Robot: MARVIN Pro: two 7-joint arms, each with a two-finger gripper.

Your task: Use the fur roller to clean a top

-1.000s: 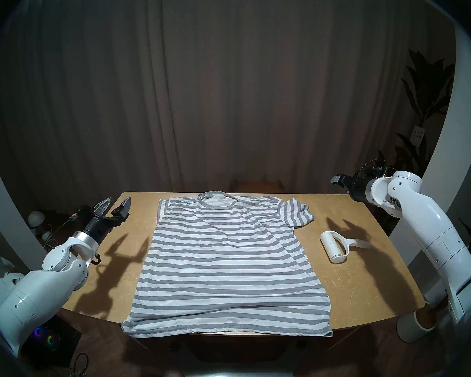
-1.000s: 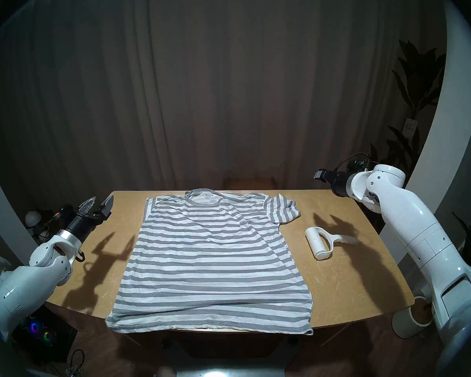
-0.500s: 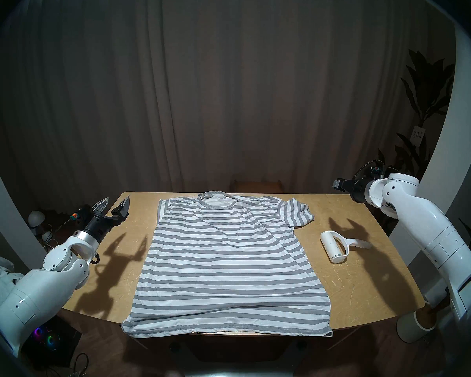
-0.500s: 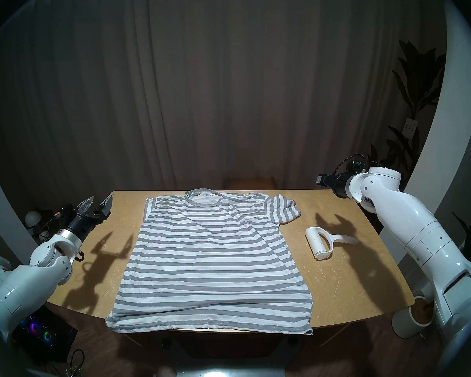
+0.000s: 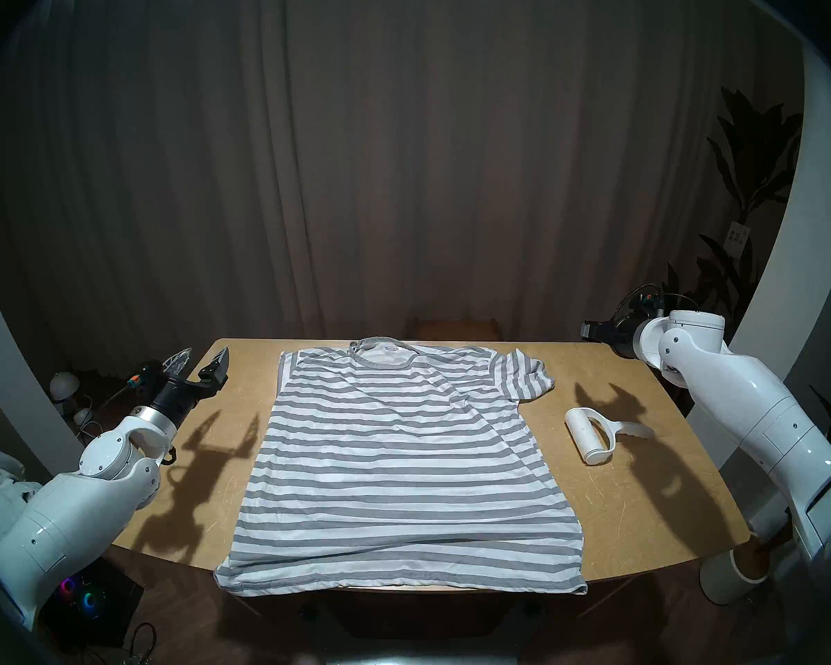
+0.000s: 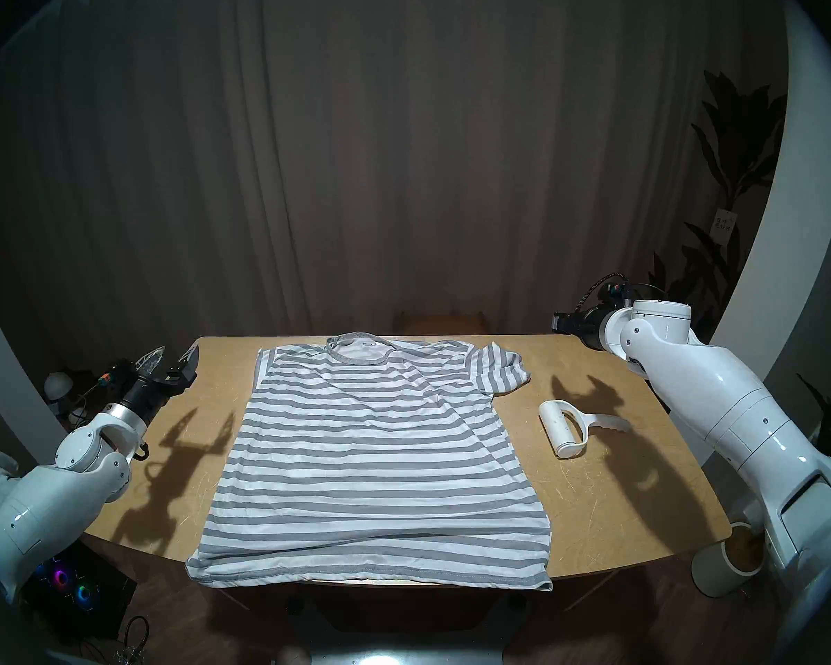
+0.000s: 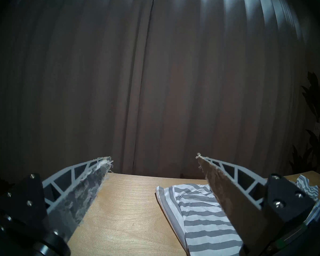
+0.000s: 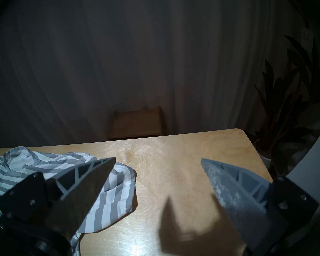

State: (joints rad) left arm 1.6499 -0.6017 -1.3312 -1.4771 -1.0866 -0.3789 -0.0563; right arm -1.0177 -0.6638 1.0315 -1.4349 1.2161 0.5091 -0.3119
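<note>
At the left edge of the worktop [image 5: 308, 544] the left hand [image 5: 201, 364] has stayed almost where it was one second ago; it hovers above the far left corner, its two fingers spread wide, with nothing between them. Beside it the top [image 5: 399, 462] lies flat in the middle, collar at the far edge, lower hem hanging a little over the near edge. To the right of the top, apart from it, the fur roller [image 5: 596, 433] rests on the wood, handle pointing right. Since the earlier frames the right arm has turned, and the right hand [image 8: 158, 160] hovers above the far right part of the worktop, fingers wide apart and empty. Behind hangs a dark curtain [image 5: 404, 170]; a plant [image 5: 749, 179] stands at the right.
</note>
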